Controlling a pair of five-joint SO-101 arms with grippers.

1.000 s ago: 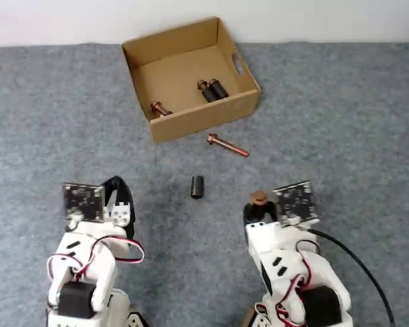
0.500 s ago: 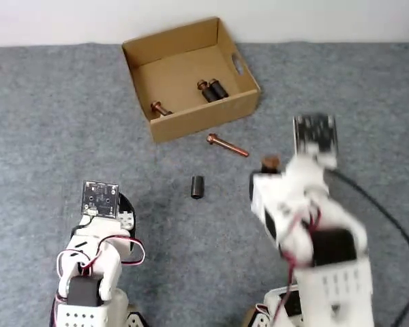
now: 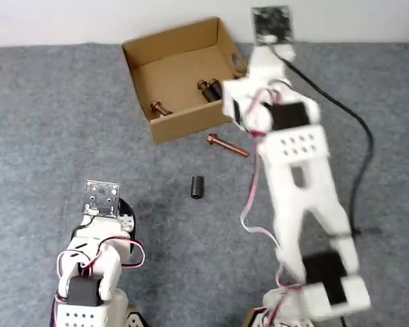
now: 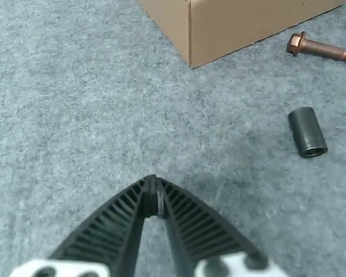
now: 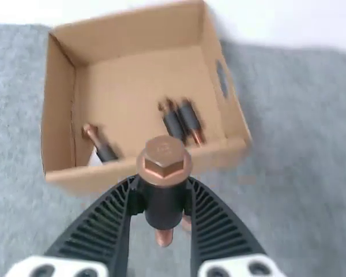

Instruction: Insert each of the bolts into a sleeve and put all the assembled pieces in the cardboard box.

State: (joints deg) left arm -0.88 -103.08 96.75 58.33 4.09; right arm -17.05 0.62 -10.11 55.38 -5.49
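R arm (image 3: 296,157) now out at cardboard box (image 3: 170,34), off bench (image 3: 54,136) front. R pincer (image 5: 161,193) clamps sleeved bolt (image 5: 163,163); L pincer (image 4: 154,184) closed, empty. Step: boxing; next: advance over box, release.

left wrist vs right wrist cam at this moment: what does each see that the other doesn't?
Left wrist adds: the left gripper, shut and empty, over the carpet; a loose black sleeve lying on its side; a bare bolt beside the box corner. Right wrist adds: the right gripper shut on an assembled bolt-and-sleeve, and the box floor with three assembled pieces on it. Both share: the cardboard box and the grey carpet.
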